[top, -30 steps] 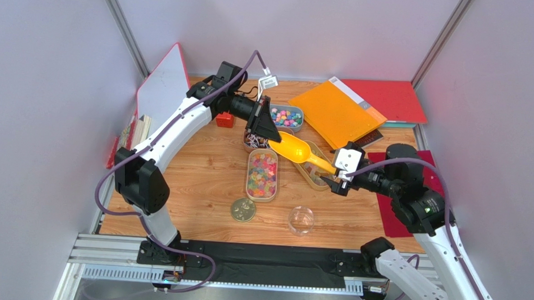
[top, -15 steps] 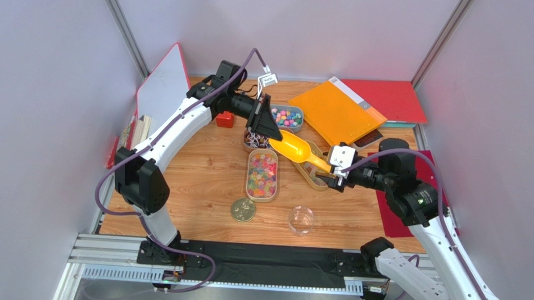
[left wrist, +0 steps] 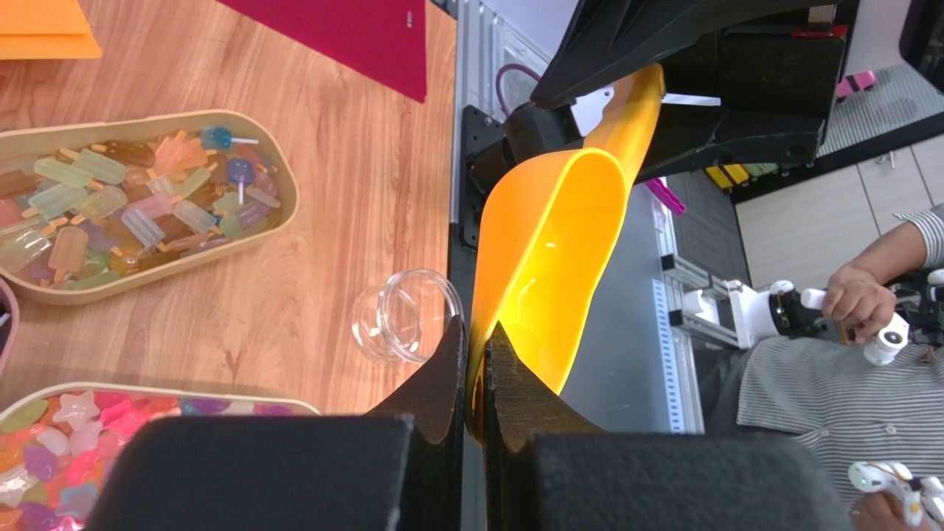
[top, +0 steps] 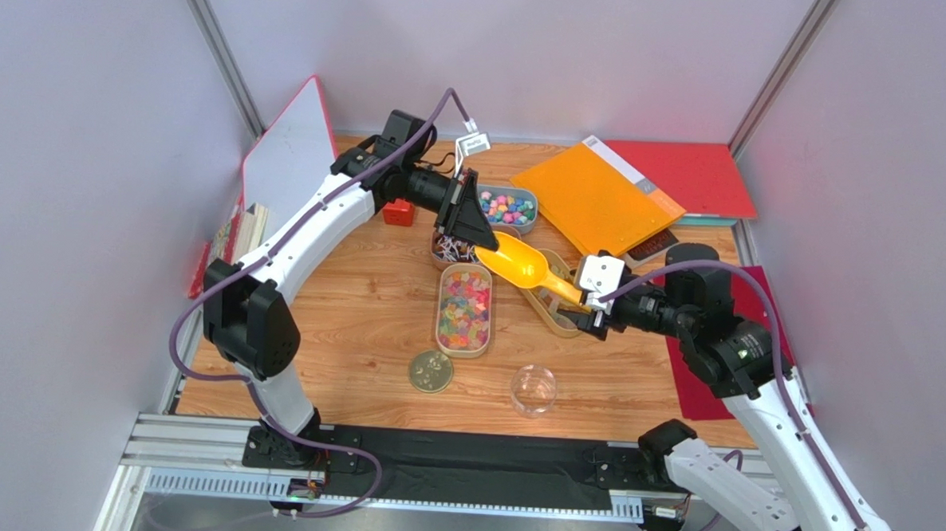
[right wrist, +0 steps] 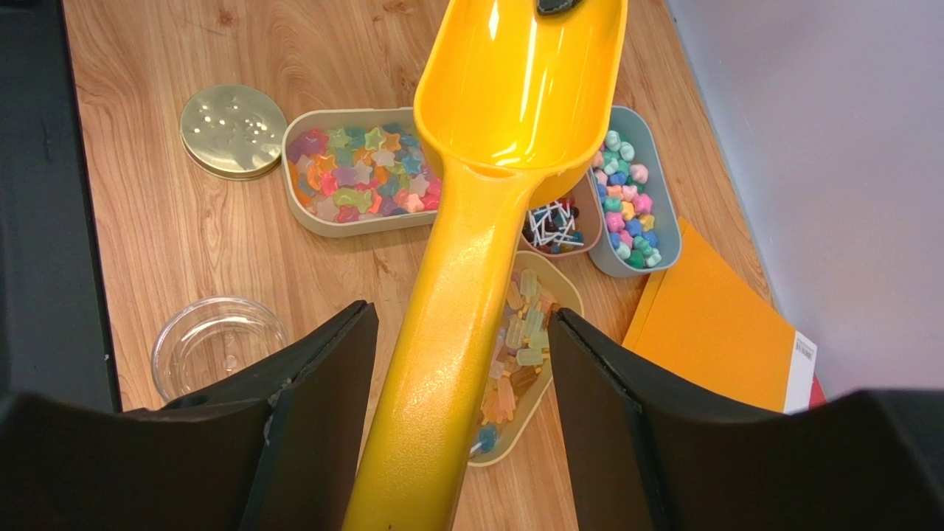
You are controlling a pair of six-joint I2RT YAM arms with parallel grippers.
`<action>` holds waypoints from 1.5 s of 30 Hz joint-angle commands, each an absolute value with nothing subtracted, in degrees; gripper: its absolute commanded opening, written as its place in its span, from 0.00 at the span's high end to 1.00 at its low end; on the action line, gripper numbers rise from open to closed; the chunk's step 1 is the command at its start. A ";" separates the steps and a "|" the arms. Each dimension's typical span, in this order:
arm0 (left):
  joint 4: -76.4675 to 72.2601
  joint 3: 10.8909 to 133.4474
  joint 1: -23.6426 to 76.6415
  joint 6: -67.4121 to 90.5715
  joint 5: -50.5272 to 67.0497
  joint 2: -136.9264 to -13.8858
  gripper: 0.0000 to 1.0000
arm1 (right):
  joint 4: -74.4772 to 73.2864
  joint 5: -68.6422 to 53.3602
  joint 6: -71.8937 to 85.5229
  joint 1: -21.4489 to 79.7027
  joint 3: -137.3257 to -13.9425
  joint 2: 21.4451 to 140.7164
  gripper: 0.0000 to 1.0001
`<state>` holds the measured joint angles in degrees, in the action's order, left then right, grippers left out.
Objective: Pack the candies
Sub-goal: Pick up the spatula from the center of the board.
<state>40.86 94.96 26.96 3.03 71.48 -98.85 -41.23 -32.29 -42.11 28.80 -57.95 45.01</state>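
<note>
A yellow scoop hangs empty above the trays, and my left gripper is shut on the rim of its bowl. My right gripper is open, with a finger on either side of the scoop's handle and a gap on both sides. The candies lie in beige, pinkish and blue-grey trays: star gummies, pink, green and blue bits, dark lollipops with white sticks and lolly-shaped gummies under the handle.
A clear glass jar and a round gold lid sit near the front edge. A red cube lies behind my left arm. An orange envelope and red mats lie at the back right.
My right gripper has slid left along the scoop's handle and its jaws have narrowed a little. The left gripper holds the scoop almost where it was.
</note>
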 commanded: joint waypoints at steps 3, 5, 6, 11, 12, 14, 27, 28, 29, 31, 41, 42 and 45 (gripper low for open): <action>41.92 95.53 27.77 0.63 68.13 -99.49 1.00 | -36.82 -30.85 -40.26 29.71 -60.73 42.46 0.66; 42.89 95.97 27.77 0.09 67.07 -99.67 1.00 | -38.93 -30.94 -40.34 29.71 -61.87 42.36 0.60; 43.33 96.15 27.69 -1.22 66.54 -99.75 1.00 | -39.81 -30.94 -40.34 29.71 -63.27 42.19 0.60; 43.42 96.15 27.69 -1.49 65.48 -99.67 1.00 | -45.96 -29.27 -39.55 29.71 -66.53 44.20 0.55; 43.77 96.41 27.69 -1.93 64.78 -99.58 1.00 | -47.01 -28.75 -39.55 29.71 -66.97 44.73 0.43; 44.03 96.85 27.34 -2.37 64.34 -99.49 1.00 | -50.17 -26.55 -40.34 29.71 -68.20 45.79 0.26; 43.33 97.65 25.40 -1.32 64.25 -98.61 1.00 | -47.48 -26.37 -39.11 29.71 -63.46 46.22 0.19; 43.33 97.65 25.49 -1.23 64.34 -98.53 1.00 | -46.33 -26.02 -39.02 29.71 -63.02 46.49 0.20; 43.24 97.56 25.40 -1.14 64.25 -98.26 1.00 | -44.58 -25.49 -38.94 29.71 -62.32 46.84 0.20; 43.24 97.38 25.40 -1.06 64.34 -97.91 1.00 | -43.51 -25.05 -38.93 29.71 -61.96 48.16 0.21; 42.63 96.50 25.40 -0.44 65.04 -97.65 1.00 | -40.34 -23.56 -38.32 29.71 -60.82 52.21 0.26; 42.54 96.50 25.40 -0.44 65.13 -97.65 1.00 | -40.17 -23.47 -38.15 29.71 -60.73 52.38 0.26; 42.37 96.50 25.40 -0.26 65.30 -97.73 1.00 | -38.94 -23.29 -37.71 29.71 -60.21 52.65 0.27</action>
<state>44.12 95.66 25.19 -0.91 62.78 -99.55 -43.22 -24.05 -39.31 29.45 -60.75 52.53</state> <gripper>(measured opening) 0.029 0.732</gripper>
